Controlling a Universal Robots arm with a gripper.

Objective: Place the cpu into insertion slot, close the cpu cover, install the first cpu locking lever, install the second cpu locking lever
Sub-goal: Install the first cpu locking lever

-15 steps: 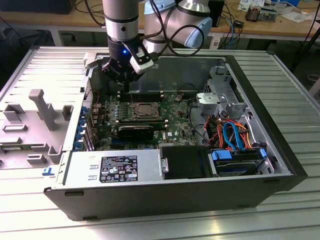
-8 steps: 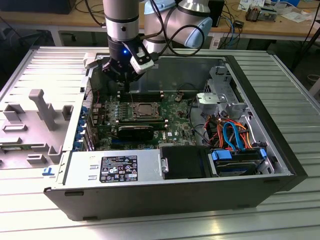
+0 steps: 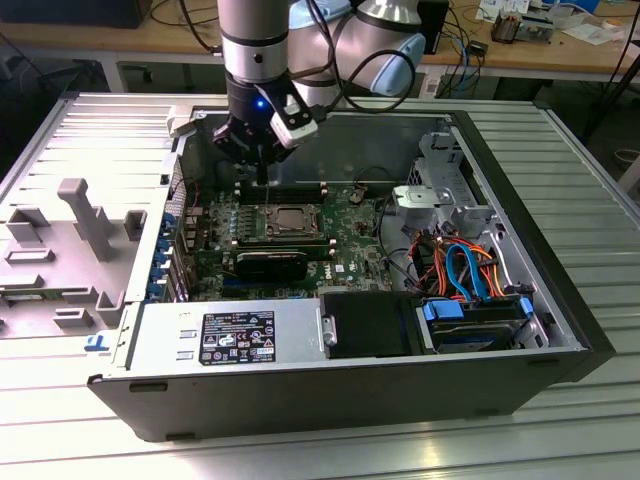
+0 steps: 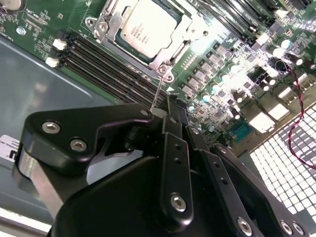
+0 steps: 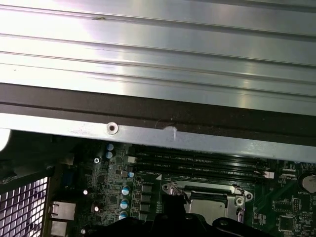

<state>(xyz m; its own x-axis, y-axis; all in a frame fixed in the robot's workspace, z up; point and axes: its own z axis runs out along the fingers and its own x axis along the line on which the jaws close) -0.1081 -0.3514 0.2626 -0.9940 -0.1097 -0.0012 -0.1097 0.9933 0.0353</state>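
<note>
I see my hand [image 3: 261, 178] down inside the open case [image 3: 330, 395], which sits on the ribbed metal counter [image 3: 585, 150]. The hand hangs just over the far edge of the green board [image 3: 352, 262], close to the slot [image 3: 258, 226].

The cpu [image 3: 290, 217] lies flat in the slot with its grey top facing up. The cover [image 4: 109, 19] is down flat around it, and the cpu shows through the big square window.

In the second wrist view, the fingers [image 4: 174, 148] look pressed together. A thin wire lever [image 4: 159, 89] runs from the corner of the cover to the tip of my hand and seems to touch it. I cannot tell if the tip is pinching the lever or just leaning on it. The long black memory slots [image 4: 108, 64] lie right beside the cover, between it and my hand.
</note>
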